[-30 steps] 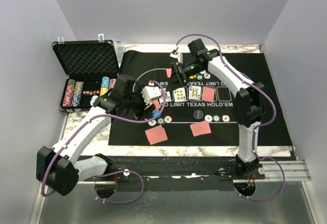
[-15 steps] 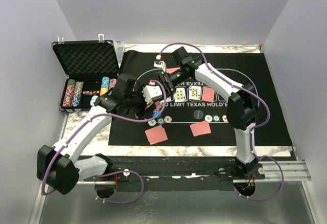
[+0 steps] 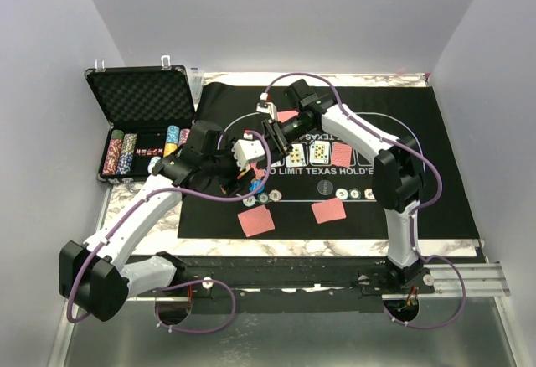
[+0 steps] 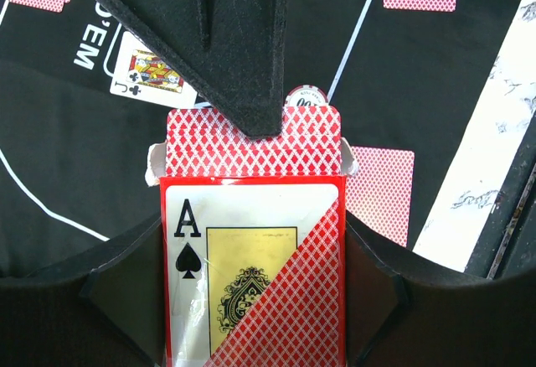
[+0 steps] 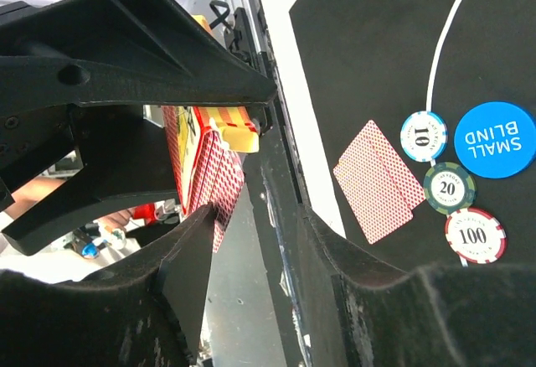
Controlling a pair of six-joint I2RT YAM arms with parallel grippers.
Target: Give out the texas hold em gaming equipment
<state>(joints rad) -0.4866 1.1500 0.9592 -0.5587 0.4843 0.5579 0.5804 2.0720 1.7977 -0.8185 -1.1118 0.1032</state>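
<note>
card box [image 4: 251,162] clamped by left end effector [image 4: 251,287]; right end effector [image 5: 237,156] grip unclear.

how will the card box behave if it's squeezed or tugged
The card box looks like thin cardboard with its flap open, so it probably dents under a hard squeeze. Clamped only by its sides in the left gripper, it may twist or slide if the right gripper tugs at its mouth.

The red cardboard card box [image 4: 251,157] shows a white diamond lattice and a black ace of spades. The round blue disc [image 5: 494,139] bears white lettering.
</note>
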